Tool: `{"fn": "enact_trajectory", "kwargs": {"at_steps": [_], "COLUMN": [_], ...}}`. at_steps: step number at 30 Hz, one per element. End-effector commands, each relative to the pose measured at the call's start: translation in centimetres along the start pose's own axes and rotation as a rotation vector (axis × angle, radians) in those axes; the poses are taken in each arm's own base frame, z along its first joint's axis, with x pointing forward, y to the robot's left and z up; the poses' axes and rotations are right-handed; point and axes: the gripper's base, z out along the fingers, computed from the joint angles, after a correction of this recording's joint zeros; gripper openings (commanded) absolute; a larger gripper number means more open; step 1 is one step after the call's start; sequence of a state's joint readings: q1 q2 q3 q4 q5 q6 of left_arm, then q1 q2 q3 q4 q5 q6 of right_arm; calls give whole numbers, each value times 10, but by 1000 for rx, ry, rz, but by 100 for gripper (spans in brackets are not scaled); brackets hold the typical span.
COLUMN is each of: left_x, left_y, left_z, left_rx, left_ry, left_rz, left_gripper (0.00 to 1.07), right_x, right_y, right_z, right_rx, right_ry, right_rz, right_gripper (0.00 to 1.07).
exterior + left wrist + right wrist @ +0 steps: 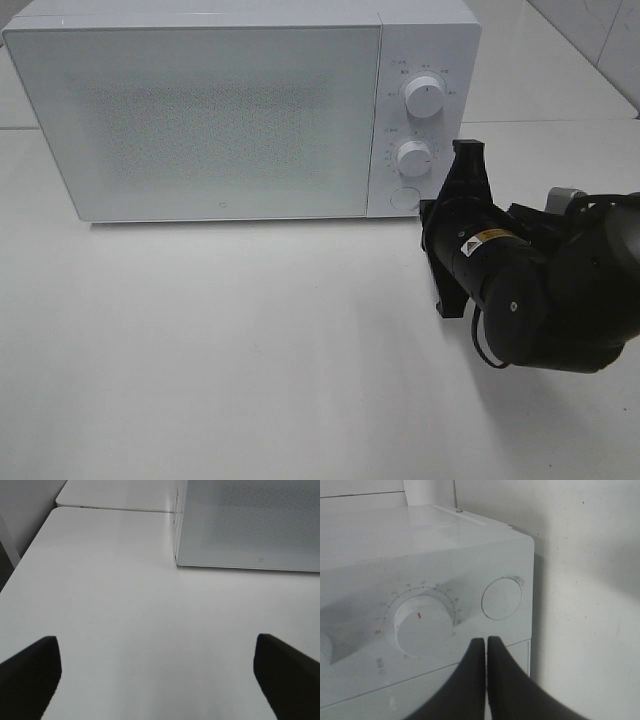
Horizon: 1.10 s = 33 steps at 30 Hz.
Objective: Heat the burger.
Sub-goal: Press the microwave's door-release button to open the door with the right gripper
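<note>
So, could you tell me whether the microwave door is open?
No, the microwave door sits shut, flush with the control panel.

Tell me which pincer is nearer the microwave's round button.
Right. The right pincer, shut, is close in front of the button. The left pincer, open, is over the table facing the microwave at its end far from the button.

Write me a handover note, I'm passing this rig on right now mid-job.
Left pincer: open, empty, over bare table by the microwave.
Right pincer: shut, empty, tips close to the control panel, between lower dial and round button.
Burger: in no view; door shut and opaque, possibly inside.
Left: confirm burger is in, then probably set the dial to start heating.
</note>
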<state>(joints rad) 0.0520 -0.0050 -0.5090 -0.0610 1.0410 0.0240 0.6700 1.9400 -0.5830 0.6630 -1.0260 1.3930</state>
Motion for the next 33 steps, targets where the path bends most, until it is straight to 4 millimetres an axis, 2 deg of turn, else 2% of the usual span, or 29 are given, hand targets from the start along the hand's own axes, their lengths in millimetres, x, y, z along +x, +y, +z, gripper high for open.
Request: {"fn": "enact_trajectory", "kwargs": {"at_steps": [1, 5, 18, 33], "left_x": [2, 2, 2, 2], "left_y": [-1, -1, -1, -1], "left_z": [-2, -2, -2, -2], "left_rx": [6, 6, 6, 6], "left_ry": [-21, -21, -21, -21], "left_rz": [-8, -8, -8, -8], "left_gripper": [100, 100, 100, 100], "right_x": [-3, -3, 13, 7], "right_y": [-2, -2, -2, 6], "right_z": [12, 19, 48, 68], "right_rx": [34, 53, 59, 51], "right_ry": [13, 12, 23, 1], "right_rz": [7, 18, 39, 39], "right_gripper": [0, 0, 0, 0]}}
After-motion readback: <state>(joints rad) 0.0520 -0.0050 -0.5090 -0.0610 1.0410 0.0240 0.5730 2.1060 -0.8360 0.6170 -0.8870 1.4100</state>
